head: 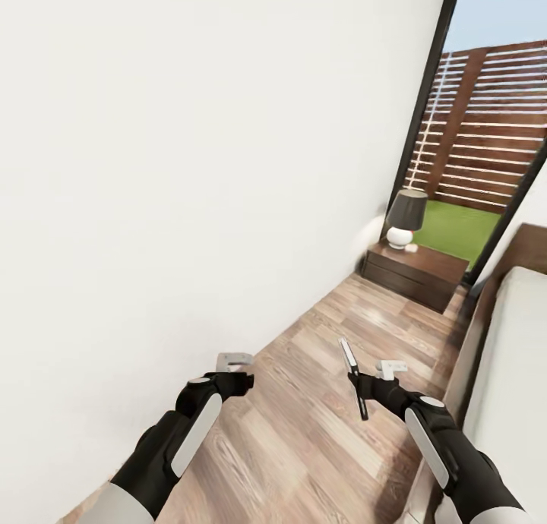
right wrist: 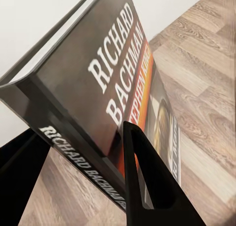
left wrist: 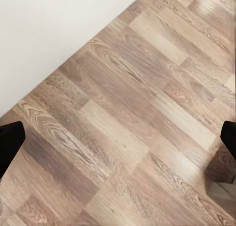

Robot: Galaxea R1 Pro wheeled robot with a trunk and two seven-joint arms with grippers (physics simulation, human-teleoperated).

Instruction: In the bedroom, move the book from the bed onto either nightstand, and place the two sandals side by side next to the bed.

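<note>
Where the head view looks down a strip of pale wood-plank floor point(head: 319, 402) between a white wall point(head: 190, 167) and the bed point(head: 509, 372), both arms reach forward over the planks; the right gripper point(head: 363, 387) is clamped on the book point(head: 353, 376), held on edge above the floor, thin and dark from this angle; in the right wrist view the book point(right wrist: 98, 83) stands tilted between two black fingers point(right wrist: 147, 186), one pressed on the cover, its grey face lettered in white above an orange band, spine lettered likewise. The left gripper point(head: 232, 372) hangs over bare floor near the wall; in the left wrist view its black fingertips point(left wrist: 10, 142) sit at opposite edges of the picture, spread wide with only planks point(left wrist: 128, 123) and white wall between them. Ahead, the nightstand point(head: 414, 273): dark brown, low, against the wall at the far end of the strip, well apart from the book; on it a lamp point(head: 405, 219), dark shade, white base. Behind it, a tall dark-framed window point(head: 456, 129) with slatted brown fence point(head: 486, 129) and grass point(head: 456, 232). Bed at the right edge: light-grey mattress, dark frame beside the floor.
</note>
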